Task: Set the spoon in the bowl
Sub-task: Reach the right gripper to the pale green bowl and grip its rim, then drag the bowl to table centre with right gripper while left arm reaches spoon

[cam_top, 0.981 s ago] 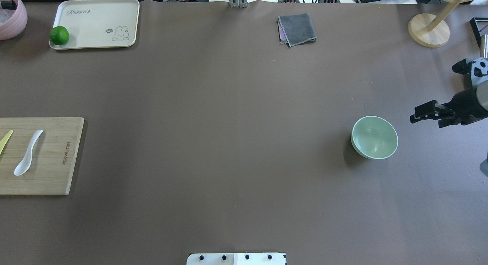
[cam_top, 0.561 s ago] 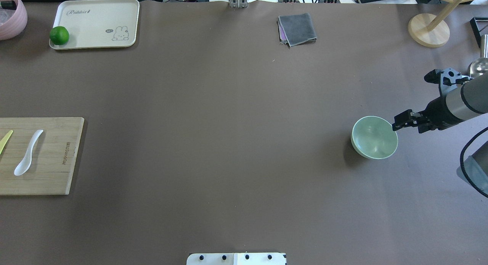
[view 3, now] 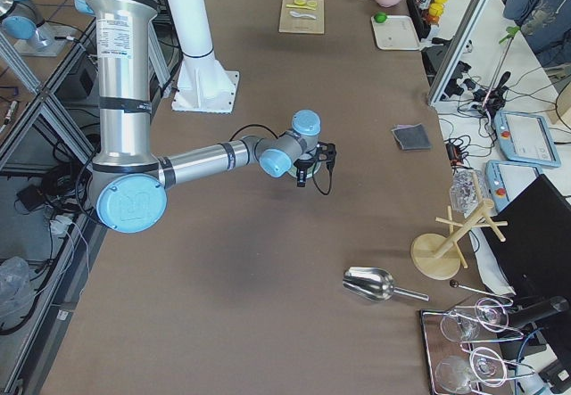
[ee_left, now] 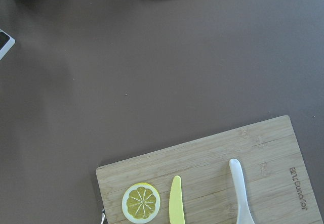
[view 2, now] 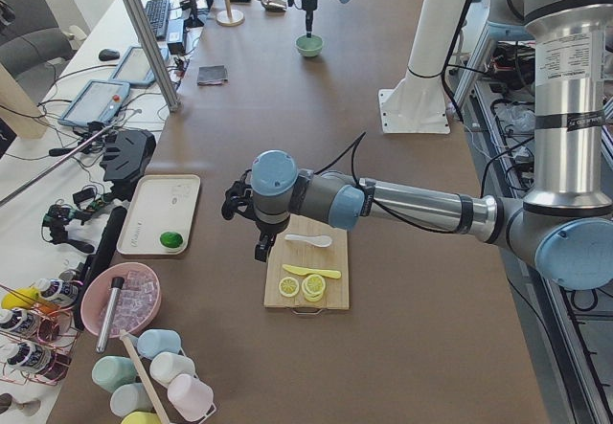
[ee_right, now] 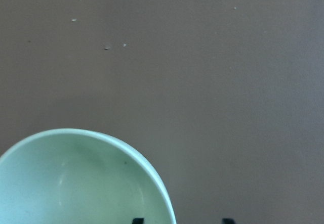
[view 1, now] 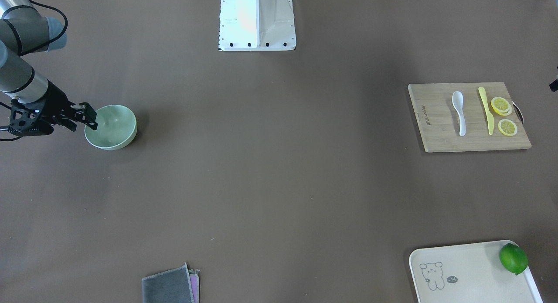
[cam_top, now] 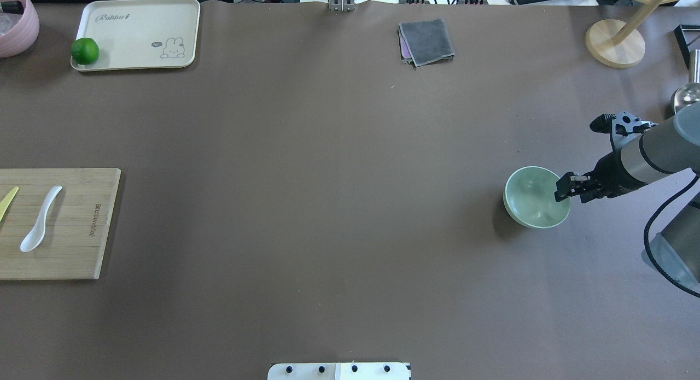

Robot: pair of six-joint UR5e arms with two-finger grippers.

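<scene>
**Right gripper** (cam_top: pixel 562 187): closing, with its jaws still apart and nothing between them but air and rim. In the overhead view it sits at the right-hand edge of the bowl (cam_top: pixel 531 200), at the right of the frame. In the right wrist view two dark fingertips (ee_right: pixel 137 220) show at the bottom edge, set apart, and the bowl's rim runs down between them. Whether either finger touches the rim cannot be told.

**Left gripper** (view 2: pixel 261 248): seen only in the exterior left view, pointing down over the left edge of the cutting board (view 2: pixel 321 290), just beside the spoon (view 2: pixel 308 240). Whether it is released or clenched cannot be told.

**Bowl:** pale mint green, upright and empty, standing on the brown counter (cam_top: pixel 328 177).

**Spoon:** white, lying flat on the wooden cutting board at the left edge of the overhead view, well apart from the bowl. In the front-facing view its scoop points toward the top of the frame.

**On the board beside the spoon:** a pale-yellow knife (view 1: pixel 485 109), lying roughly parallel to the spoon, and lemon slices (view 1: pixel 500 105) beyond the knife.

**Elsewhere on the counter:** a cream tray (cam_top: pixel 136 41) in the upper left of the overhead view, carrying a lime (cam_top: pixel 85 51) at its left edge. A folded grey cloth (cam_top: pixel 426 41) lies at top centre.
</scene>
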